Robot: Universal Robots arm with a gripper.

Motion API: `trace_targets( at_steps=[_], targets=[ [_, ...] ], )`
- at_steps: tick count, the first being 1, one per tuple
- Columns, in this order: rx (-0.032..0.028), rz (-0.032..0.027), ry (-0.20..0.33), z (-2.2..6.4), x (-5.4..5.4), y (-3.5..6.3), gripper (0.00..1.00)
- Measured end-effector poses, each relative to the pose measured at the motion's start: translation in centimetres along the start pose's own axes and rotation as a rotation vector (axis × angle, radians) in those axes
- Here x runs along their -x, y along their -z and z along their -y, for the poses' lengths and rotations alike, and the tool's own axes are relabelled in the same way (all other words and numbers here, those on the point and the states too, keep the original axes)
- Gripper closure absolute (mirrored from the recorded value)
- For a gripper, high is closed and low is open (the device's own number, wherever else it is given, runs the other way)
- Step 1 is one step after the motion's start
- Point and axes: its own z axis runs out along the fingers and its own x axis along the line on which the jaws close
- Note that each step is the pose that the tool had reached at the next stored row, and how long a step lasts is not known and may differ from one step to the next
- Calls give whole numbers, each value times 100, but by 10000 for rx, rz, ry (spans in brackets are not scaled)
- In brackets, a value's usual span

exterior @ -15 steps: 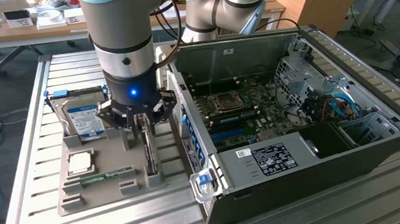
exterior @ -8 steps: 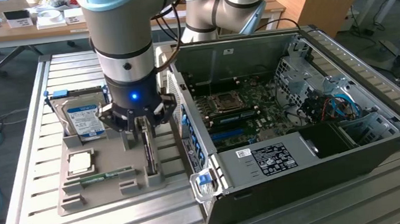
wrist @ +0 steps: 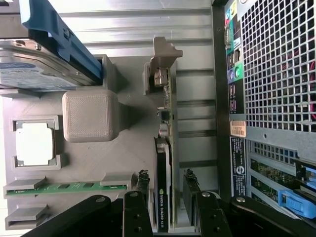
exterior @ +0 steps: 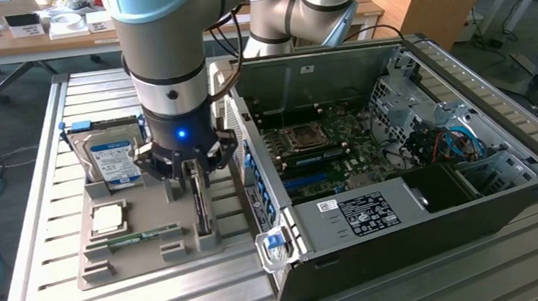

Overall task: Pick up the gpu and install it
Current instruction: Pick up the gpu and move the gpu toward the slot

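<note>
Wrist view: gripper [wrist: 166, 178] straddles gpu [wrist: 162, 163], untouching; exterior view: motherboard [exterior: 330, 142].

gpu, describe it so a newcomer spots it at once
At the exterior view's left of the computer case lies a grey tray. The gpu stands on edge along its case side, under the claw: thin and black, unlike the boxy hard drive and flat green memory stick.

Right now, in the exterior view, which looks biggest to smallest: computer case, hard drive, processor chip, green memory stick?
1. computer case, by far.
2. hard drive.
3. processor chip and memory stick: unsure; the stick is longer but thinner, the chip squarer, so they look about alike.
</note>
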Motion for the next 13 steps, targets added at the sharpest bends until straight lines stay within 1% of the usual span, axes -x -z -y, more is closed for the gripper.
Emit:
trace_targets(
  at_steps=[13],
  targets=[
    [0,0,0,6,-2,-91,58]
  ],
)
